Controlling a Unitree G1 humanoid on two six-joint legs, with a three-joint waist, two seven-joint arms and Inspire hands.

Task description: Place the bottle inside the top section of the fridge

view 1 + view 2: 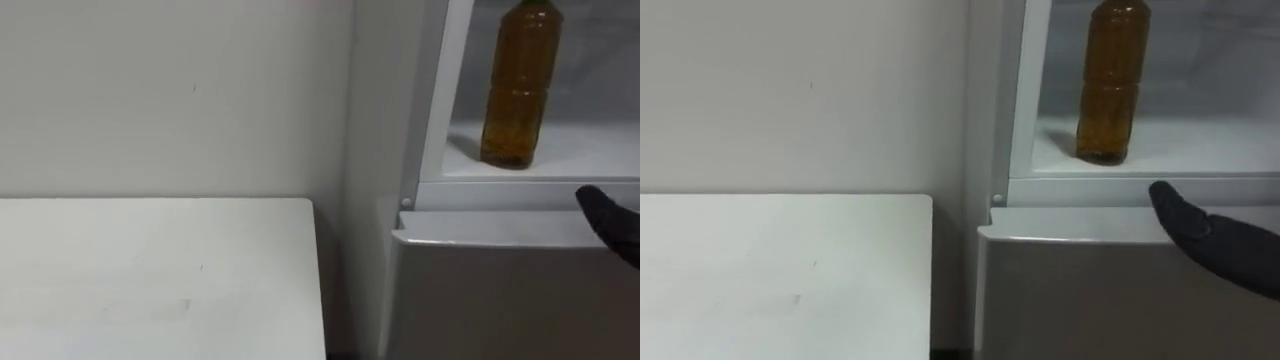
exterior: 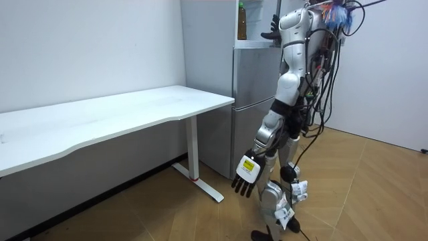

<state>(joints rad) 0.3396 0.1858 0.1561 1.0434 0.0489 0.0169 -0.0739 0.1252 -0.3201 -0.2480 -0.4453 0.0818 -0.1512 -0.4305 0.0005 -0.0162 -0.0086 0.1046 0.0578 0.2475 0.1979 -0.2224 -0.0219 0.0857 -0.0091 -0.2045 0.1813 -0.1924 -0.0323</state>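
Note:
A bottle (image 1: pixel 520 90) of amber liquid stands upright on the white shelf (image 1: pixel 590 150) of the fridge's upper compartment, near its left wall; in the room view the bottle (image 2: pixel 241 23) shows at the fridge's top. My right hand (image 1: pixel 610 222) is dark and reaches in from the right, just below the shelf's front edge and apart from the bottle, with its fingers straight. In the room view this right hand (image 2: pixel 271 32) is raised beside the compartment. My left hand (image 2: pixel 246 175) hangs low at my side with relaxed fingers and holds nothing.
The fridge's grey lower door (image 1: pixel 500 300) is closed beneath the compartment. A white table (image 1: pixel 150 270) stands against the wall left of the fridge, with a narrow gap between them. I stand right in front of the fridge on a wooden floor (image 2: pixel 374 194).

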